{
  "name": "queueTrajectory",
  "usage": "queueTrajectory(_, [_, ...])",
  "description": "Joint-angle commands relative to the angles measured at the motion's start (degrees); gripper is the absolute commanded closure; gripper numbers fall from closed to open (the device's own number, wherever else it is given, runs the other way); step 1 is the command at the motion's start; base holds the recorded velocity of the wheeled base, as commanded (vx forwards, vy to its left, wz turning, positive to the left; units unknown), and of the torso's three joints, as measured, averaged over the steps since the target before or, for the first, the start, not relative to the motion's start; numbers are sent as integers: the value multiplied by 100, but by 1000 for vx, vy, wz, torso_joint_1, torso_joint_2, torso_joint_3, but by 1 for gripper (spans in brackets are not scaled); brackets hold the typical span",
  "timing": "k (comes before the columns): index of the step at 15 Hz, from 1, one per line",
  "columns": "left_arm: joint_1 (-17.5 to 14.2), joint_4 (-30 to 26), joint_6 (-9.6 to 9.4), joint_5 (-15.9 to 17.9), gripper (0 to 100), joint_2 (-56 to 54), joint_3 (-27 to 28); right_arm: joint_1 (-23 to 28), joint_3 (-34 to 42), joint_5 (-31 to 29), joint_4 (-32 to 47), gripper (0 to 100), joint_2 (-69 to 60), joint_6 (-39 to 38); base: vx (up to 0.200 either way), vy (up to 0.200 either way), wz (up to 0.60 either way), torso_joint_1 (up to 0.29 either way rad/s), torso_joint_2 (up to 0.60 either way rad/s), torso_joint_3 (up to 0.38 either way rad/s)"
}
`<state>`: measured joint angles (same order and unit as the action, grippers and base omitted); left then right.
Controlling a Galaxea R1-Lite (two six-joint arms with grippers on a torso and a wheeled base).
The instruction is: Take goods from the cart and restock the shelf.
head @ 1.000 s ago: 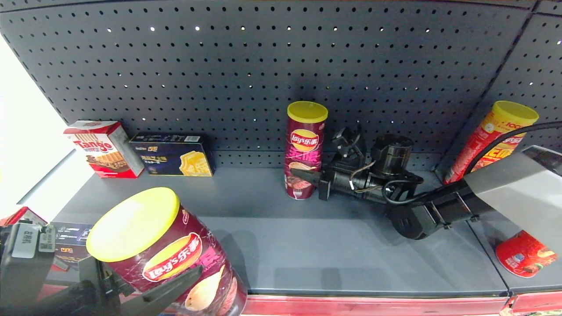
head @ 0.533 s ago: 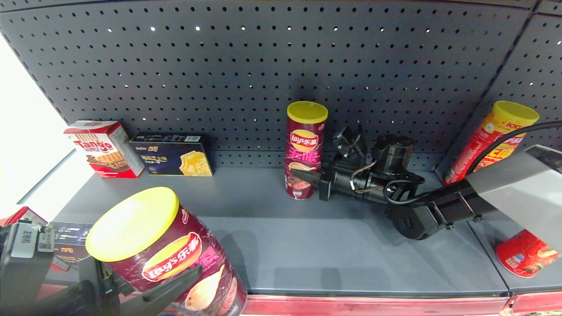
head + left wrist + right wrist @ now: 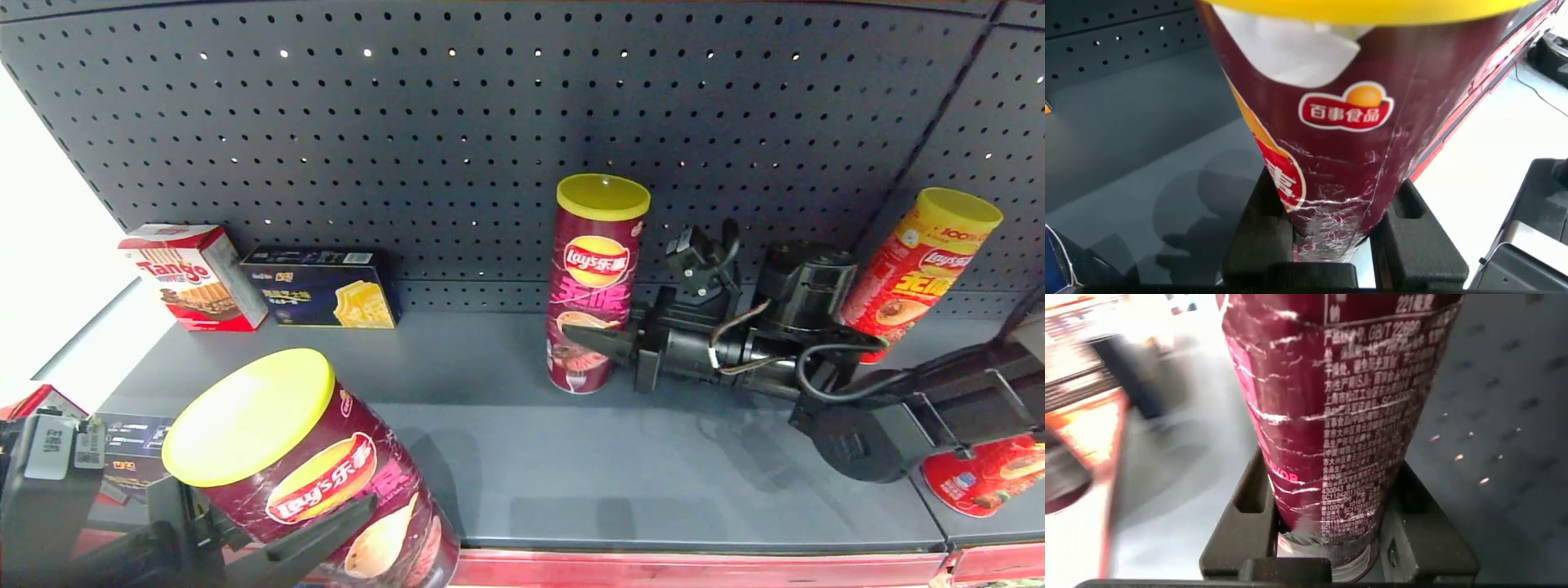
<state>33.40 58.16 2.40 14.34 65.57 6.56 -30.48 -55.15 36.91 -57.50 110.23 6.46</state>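
Rightward and toward the front went my right gripper [image 3: 588, 336] over the last second, carrying the maroon can [image 3: 598, 269] with it, so the can sat a little farther from the pegboard [image 3: 408, 122] than before. Its jaws were clenched on the lower part of that can, one finger on each side, as the right wrist view showed plainly. The can stood upright over the middle of the shelf [image 3: 506, 465], yellow lid on top. I could not tell whether its base touched the deck or hung just above it. My left gripper [image 3: 1331, 237] had not budged. It hung low at the near left corner, in front of the shelf's front edge, with its jaws gripping the second maroon can [image 3: 302, 474] near the bottom. That can was tilted, with its yellow lid leaning toward the left. At the back left of the shelf a red wafer box [image 3: 192, 276] and a dark blue box [image 3: 326, 287] stood side by side, just short of touching, both where they had been. A red can [image 3: 922, 261] with a yellow lid stood at the back right, just beyond my right wrist.
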Motion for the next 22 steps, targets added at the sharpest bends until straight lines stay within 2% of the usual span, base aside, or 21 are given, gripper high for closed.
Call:
queueTrajectory(1, [0,2,6,-1,100,43,21,-178,962,79,-226,100,-880,110,0,0,0,0,0,0])
queueTrajectory(7, [-88,-15,6,-1,100,43,12,-371,2975,123,-1782,100,-942,277,0,0,0,0,0,0])
queueTrajectory(9, [-97,-15,6,-10,100,43,3,-371,3230,246,-1984,100,-810,286,0,0,0,0,0,0])
queueTrajectory(18, [-159,-15,6,-1,100,52,3,-90,3151,237,-2160,100,-370,294,0,0,0,0,0,0])
queueTrajectory(19, [-159,-15,6,-1,100,52,3,-99,3142,220,-2160,0,-362,294,0,0,0,0,0,0])
queueTrajectory(22, [-150,-15,-3,-1,100,43,-5,-81,3239,193,-2300,0,-449,294,0,0,0,0,0,0])
